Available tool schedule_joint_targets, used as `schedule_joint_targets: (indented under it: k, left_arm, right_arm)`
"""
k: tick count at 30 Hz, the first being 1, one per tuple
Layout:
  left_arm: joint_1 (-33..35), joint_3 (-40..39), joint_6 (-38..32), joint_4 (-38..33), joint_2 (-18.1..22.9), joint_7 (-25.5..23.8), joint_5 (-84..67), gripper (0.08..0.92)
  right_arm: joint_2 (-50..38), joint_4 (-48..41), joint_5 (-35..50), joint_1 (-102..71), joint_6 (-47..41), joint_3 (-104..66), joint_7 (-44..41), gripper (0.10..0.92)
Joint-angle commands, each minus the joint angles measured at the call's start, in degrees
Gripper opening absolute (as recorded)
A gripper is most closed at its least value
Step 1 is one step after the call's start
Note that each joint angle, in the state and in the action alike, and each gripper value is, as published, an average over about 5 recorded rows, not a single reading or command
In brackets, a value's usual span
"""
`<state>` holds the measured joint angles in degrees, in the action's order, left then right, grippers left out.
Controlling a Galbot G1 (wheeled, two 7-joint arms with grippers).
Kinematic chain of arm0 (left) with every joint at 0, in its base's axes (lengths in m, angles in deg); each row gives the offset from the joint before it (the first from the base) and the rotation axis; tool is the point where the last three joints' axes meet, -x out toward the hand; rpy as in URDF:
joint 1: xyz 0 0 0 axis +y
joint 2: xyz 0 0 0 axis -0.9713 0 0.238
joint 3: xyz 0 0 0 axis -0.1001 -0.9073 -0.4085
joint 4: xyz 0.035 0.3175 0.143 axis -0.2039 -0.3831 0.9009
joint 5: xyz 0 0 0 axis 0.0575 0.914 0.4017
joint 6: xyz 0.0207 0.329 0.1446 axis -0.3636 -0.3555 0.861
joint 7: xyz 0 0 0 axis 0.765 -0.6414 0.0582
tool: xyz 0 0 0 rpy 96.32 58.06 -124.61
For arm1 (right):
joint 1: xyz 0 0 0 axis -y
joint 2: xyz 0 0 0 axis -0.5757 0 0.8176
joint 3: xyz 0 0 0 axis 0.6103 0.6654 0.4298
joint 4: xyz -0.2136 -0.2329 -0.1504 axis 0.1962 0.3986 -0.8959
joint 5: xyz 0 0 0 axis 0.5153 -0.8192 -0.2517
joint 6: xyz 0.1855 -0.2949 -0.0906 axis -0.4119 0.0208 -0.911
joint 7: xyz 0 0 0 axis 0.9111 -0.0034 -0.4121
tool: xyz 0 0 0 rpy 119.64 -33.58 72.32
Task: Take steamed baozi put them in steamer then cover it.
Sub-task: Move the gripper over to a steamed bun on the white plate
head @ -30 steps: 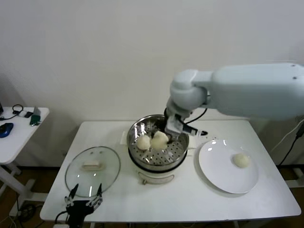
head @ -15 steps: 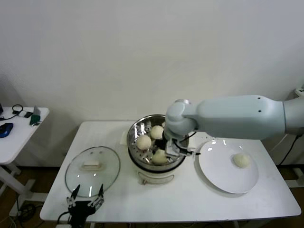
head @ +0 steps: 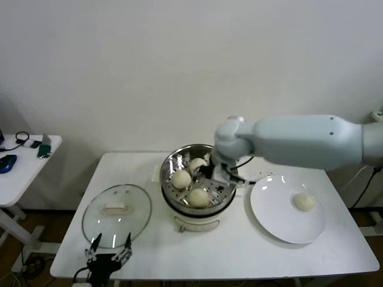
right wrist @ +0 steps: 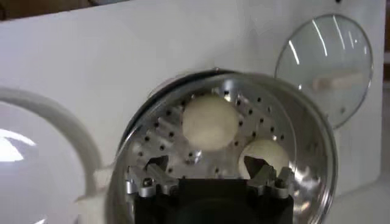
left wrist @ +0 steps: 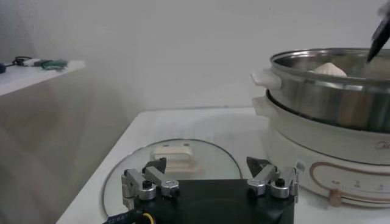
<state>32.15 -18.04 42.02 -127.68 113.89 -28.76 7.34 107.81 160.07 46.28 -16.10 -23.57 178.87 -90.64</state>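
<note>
White wall behind, white worktop (head: 239, 251) in front, small side table (head: 21, 158) off to the far left with some gear on it.

Steamer (head: 222, 200) sits mid-worktop, slightly toward the far edge, on its cream base. Three steamed baozi inside it — one at the left (head: 181, 179), one at the far side (head: 197, 164), one at the near side (head: 198, 197). They're close together but the perforated floor still shows on the right half. Fourth baozi (head: 304, 202) lies alone on the white plate (head: 272, 215), right of the steamer, plate rim just beside the pot base.

Right end effector (head: 216, 172) is over the steamer's right side, fingers spread wide, holding nothing; its wrist view looks straight down on two buns with both fingertips apart.

Cover (head: 134, 222) lies flat on the worktop left of the steamer, handle up, near the left edge. Left end effector (head: 108, 256) parked at the near-left worktop edge, just beside the cover's near rim — fully open, empty.

Bare worktop along the near edge, between cover and plate.
</note>
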Motion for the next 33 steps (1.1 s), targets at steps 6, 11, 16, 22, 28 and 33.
schedule_joint_targets:
  k: [6,11,16,22,28,33]
  left_arm:
    - [-0.8,0.5,0.4,0.1,-0.5,-0.3,-1.5,0.823]
    - [-1.5,0.9,0.6,0.7,-0.9,-0.6,-2.5,0.823]
    - [-2.2,1.2,0.8,1.4,-0.7,-1.1,-2.5,0.823]
    - [-2.4,0.9,1.1,1.7,-0.3,-1.5,-1.9,0.823]
    - [-1.6,0.8,1.1,2.0,-0.4,-1.5,-1.3,0.823]
    - [-1.3,0.4,1.2,2.0,-0.1,-1.5,-0.5,0.823]
  right_arm:
    - [-17.8,-17.6,25.1,19.1,-8.3,20.5,-9.8,0.823]
    - [-30.7,-18.3,14.7,4.6,-10.7,15.4,-7.6,0.823]
    - [-37.7,-19.4,5.9,-16.5,-11.0,-4.6,-6.3,0.823]
    - [-37.1,-24.3,-0.1,-36.3,-9.5,-23.6,-5.4,0.823]
    - [-33.2,-29.7,-3.4,-44.2,-8.6,-31.2,-3.9,0.823]
    - [-29.8,-33.6,-4.9,-45.1,-8.1,-32.8,-2.5,0.823]
